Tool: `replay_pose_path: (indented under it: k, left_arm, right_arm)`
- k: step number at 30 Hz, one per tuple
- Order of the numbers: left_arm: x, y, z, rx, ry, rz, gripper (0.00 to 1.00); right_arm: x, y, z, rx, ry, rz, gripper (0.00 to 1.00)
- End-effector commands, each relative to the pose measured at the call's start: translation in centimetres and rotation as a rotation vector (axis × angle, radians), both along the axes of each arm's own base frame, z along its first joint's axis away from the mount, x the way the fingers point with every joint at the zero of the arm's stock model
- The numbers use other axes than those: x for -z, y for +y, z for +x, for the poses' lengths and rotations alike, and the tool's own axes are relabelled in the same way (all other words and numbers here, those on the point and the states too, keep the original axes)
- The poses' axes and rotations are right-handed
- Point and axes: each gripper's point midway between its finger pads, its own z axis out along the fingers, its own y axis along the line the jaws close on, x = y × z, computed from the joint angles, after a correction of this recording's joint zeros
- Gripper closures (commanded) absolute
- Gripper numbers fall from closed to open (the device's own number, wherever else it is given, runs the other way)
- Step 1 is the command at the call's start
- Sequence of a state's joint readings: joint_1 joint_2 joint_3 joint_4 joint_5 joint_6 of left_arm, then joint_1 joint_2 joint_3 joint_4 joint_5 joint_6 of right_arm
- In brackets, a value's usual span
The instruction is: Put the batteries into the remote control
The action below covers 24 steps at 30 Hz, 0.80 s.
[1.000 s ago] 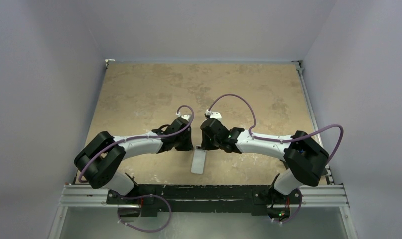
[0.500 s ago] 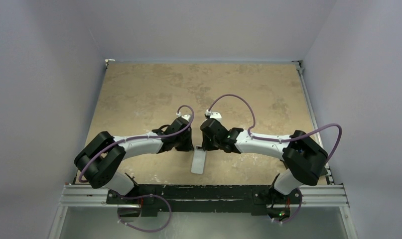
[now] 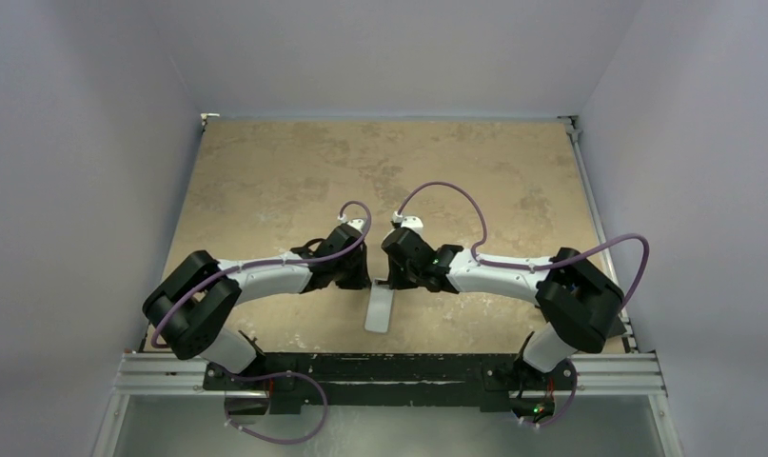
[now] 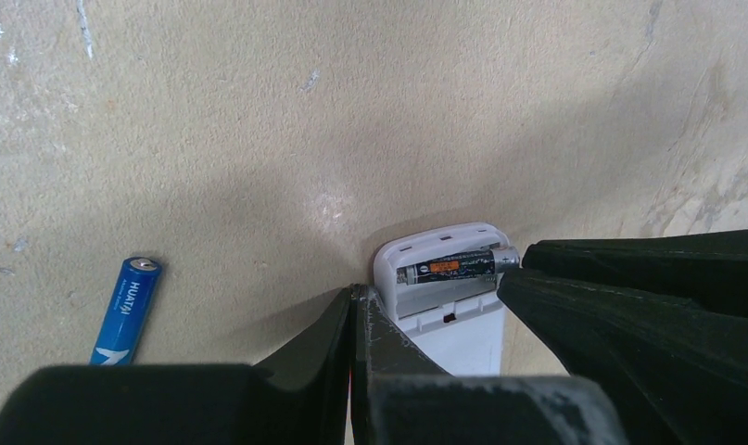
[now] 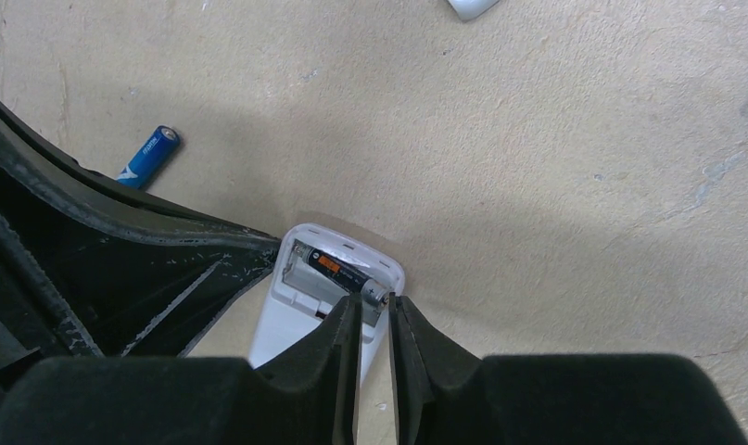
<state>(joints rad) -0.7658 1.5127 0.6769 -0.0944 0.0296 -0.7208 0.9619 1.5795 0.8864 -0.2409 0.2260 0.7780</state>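
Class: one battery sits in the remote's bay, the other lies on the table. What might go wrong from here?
1. The dark battery ends at the edge of the bay in the remote control, by the right fingers; a skewed push might pop it out.
2. The blue battery lies loose on the table and may roll when picked up.

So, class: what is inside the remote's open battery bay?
One dark battery lies in the slot nearest the remote's end. The other slot looks empty, though the right gripper covers part of it.
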Motion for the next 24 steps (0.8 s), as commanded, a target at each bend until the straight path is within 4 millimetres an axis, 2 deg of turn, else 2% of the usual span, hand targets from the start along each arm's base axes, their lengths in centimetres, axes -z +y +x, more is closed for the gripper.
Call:
replay_pose_path:
  k: [1,24]
  left_arm:
    - [0.63,0.19,-0.1,0.013,0.018,0.019,1.0]
    - [0.59,-0.27,-0.2,0.027,0.027,0.002,1.0]
  right_arm:
    - [-0.94,0.75,0.96,0.021,-0.025,0.026,0.77]
    - [-0.7,1.62,1.02,-0.012,-0.024,0.034,0.82]
